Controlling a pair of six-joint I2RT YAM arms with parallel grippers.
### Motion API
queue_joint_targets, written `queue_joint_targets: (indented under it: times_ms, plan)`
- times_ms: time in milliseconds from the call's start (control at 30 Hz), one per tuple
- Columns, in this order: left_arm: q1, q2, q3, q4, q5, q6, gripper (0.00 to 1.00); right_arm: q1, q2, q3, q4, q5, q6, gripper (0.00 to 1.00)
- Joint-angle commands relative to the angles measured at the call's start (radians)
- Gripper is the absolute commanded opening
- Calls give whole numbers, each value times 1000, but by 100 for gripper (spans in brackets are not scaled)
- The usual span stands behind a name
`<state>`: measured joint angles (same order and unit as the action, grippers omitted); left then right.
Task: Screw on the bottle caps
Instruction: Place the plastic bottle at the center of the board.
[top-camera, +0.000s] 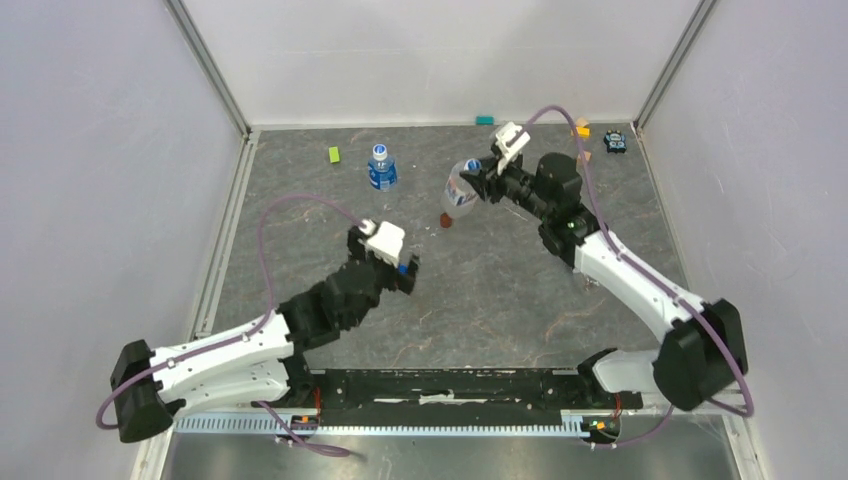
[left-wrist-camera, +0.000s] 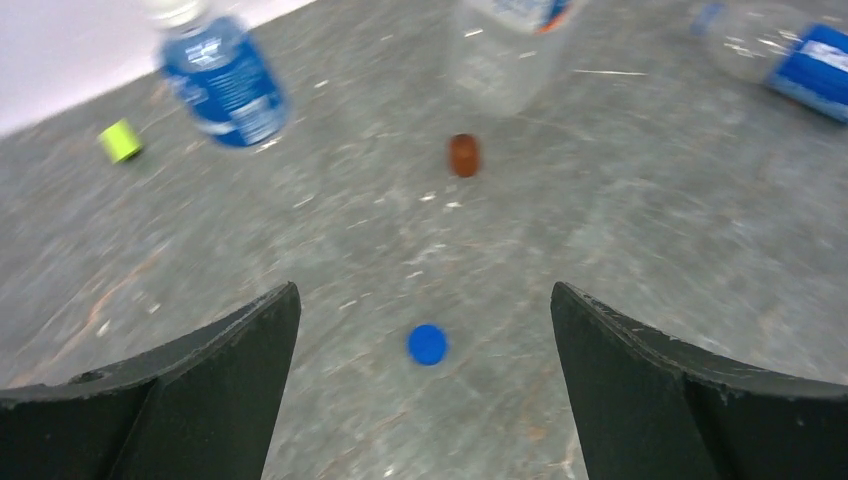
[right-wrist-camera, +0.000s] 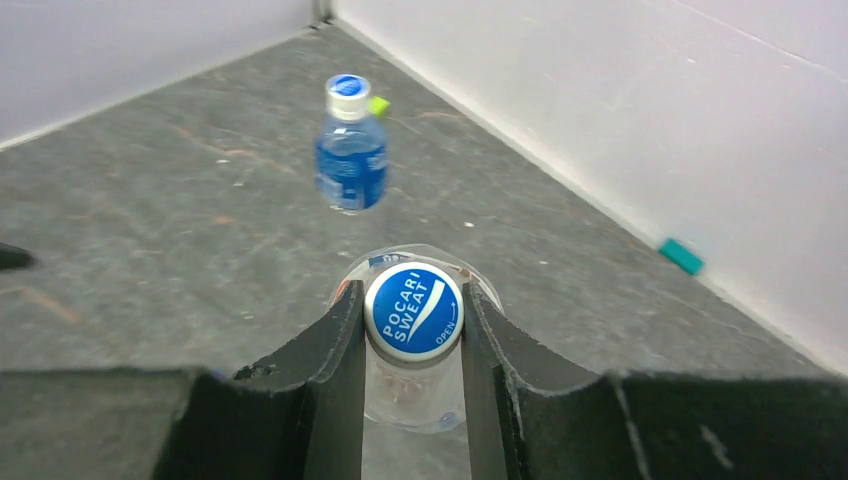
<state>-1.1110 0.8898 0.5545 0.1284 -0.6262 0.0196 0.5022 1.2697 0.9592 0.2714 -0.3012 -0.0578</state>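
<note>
Surface (top-camera: 500, 290): mottled grey, stone-look, pale scuffs. The upright bottle (top-camera: 381, 168) toward the far edge has a deep blue label with white print. The printed cap (right-wrist-camera: 413, 310) on the clear bottle (right-wrist-camera: 410, 398) is blue with a white swoosh and lettering. The loose cap (left-wrist-camera: 427, 344) is plain solid blue. Disc (left-wrist-camera: 462, 155) is red-brown, and the block (top-camera: 334, 154) near the far-left corner is lime green. Left claw (left-wrist-camera: 425, 292) and right claw (right-wrist-camera: 412, 300) are both black.

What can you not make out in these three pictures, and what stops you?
Left wrist view: lying bottle cut off by the right edge; standing bottle blurred, its top cut by the upper edge.
Right wrist view: held bottle mostly hidden behind its cap and the right gripper.
Top view: dark object at the back right too small to identify.
</note>
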Motion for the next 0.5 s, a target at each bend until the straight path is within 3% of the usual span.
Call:
queue_joint_targets:
  times_ms: [0,167,333,467]
  plan:
    - [133,-34,147,-409,-27,-243,100,-63,115,124,9,41,-67,0]
    - [253,-15,299,-606,121,-235,100,-126,237,204,7,4,-56,0]
    - [308,-30,338,-642,214,-124,100,-169,330,244,9,-10,-50,0]
    - [351,-40,282,-596,247,-58,100,-190,382,266,7,-23,-36,0]
